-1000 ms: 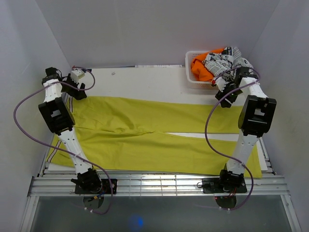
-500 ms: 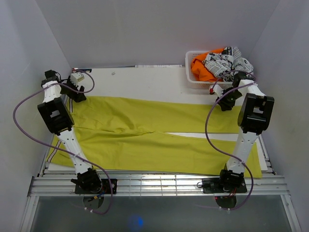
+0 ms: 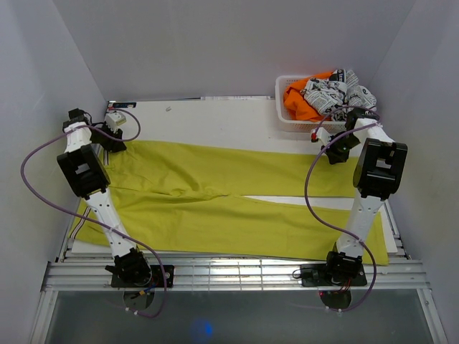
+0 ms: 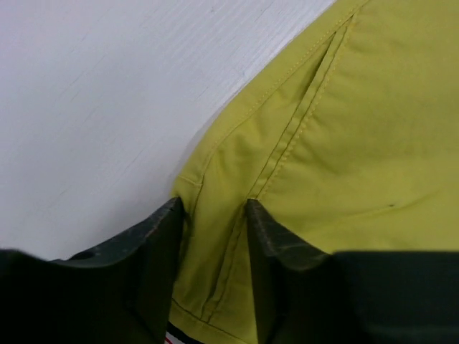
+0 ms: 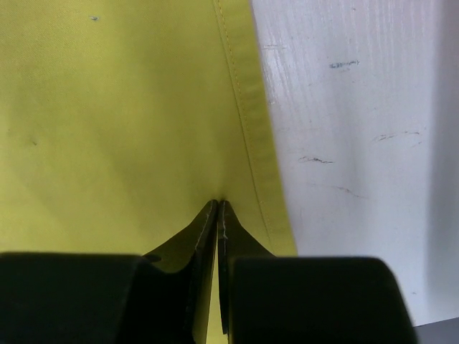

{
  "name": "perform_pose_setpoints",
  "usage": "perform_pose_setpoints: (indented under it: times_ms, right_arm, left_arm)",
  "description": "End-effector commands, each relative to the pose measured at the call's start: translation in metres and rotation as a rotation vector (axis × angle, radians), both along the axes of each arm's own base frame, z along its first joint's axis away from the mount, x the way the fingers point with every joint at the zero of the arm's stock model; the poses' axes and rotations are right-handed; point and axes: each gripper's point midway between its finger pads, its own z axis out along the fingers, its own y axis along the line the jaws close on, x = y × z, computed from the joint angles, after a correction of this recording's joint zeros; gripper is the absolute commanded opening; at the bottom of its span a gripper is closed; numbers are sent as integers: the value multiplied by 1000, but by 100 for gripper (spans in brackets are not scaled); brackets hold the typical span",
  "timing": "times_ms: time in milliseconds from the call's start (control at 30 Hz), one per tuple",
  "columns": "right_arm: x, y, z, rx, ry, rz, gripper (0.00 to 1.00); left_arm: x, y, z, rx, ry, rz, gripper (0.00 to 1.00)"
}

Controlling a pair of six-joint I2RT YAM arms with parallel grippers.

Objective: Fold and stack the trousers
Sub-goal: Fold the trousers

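Since the mustard-yellow cloth trousers lie lengthwise left-to-right across the white surface, my left tool straddles the far waistband corner half-open, while my right tool is pinched tight on the far hem.

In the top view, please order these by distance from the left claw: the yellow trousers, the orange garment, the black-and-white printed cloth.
1. The mustard-yellow cloth trousers, directly under the left claw.
2. The orange garment, left side of the far-right white plastic basket.
3. The black-and-white printed cloth, on the basket's right side.

White-and-black arms, looping purple cables
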Motion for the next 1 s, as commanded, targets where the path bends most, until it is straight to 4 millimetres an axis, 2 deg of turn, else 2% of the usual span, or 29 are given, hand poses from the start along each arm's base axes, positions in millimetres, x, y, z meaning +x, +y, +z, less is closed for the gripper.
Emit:
perform_pose_setpoints:
  times_ms: [0,33,100,200,233,467,500,533,567,600,633,667,700,733,767,800,833,867,900,933,967]
  right_arm:
    - [-1,-15,-5,-39,16,-33,8]
    - [4,-14,3,-35,-4,-46,8]
    - [15,-12,18,-18,-49,-56,8]
    - [26,-10,41,1,-109,-71,8]
    - [28,-11,48,2,-125,-75,8]
    - [16,-11,68,-6,-163,-63,8]
    - [16,-10,71,-1,-171,-65,8]
    - [15,-11,79,2,-187,-69,8]
    - [13,-11,83,10,-193,-73,8]
    - [13,-11,87,22,-204,-78,8]
    - [11,-10,97,25,-224,-81,8]
    - [5,-10,99,30,-220,-83,8]
    - [0,-10,100,36,-220,-85,8]
    - [-6,-10,111,26,-245,-68,8]
    - [-12,-10,114,22,-251,-61,8]
    - [-26,-9,106,26,-223,-56,8]
    - [-35,-8,116,18,-247,-44,8]
    - [-45,-6,116,13,-242,-15,8]
    - [-64,-5,103,17,-200,-9,8]
    - [-75,-4,112,3,-227,5,8]
    - [-86,-3,110,-9,-228,43,8]
  left_arm:
    - [-4,12,-25,77,23,-34,45]
    - [-3,11,-18,77,12,-37,38]
    - [-1,9,-10,68,-8,-43,32]
    - [2,7,8,67,-43,-49,3]
    - [3,7,14,68,-55,-50,0]
    - [-1,-1,54,73,-153,-62,0]
    - [-7,-5,62,71,-168,-56,0]
    - [0,-3,73,75,-223,-38,0]
    - [-1,-3,80,76,-248,-29,0]
    - [-10,-8,89,77,-271,-22,0]
    - [-4,-5,102,108,-345,-14,0]
    - [-7,-5,109,116,-378,-8,0]
    - [-13,-8,102,126,-409,-3,0]
    - [-19,-11,130,158,-481,-5,0]
    - [-25,-11,136,170,-511,-2,0]
    - [-31,-14,143,173,-545,-4,0]
    - [-43,-19,134,169,-554,-3,0]
    - [-54,-20,155,205,-607,-17,0]
    - [-64,-24,158,208,-623,-31,0]
    - [-81,-31,140,192,-594,-36,0]
    - [-95,-29,156,235,-638,-46,0]
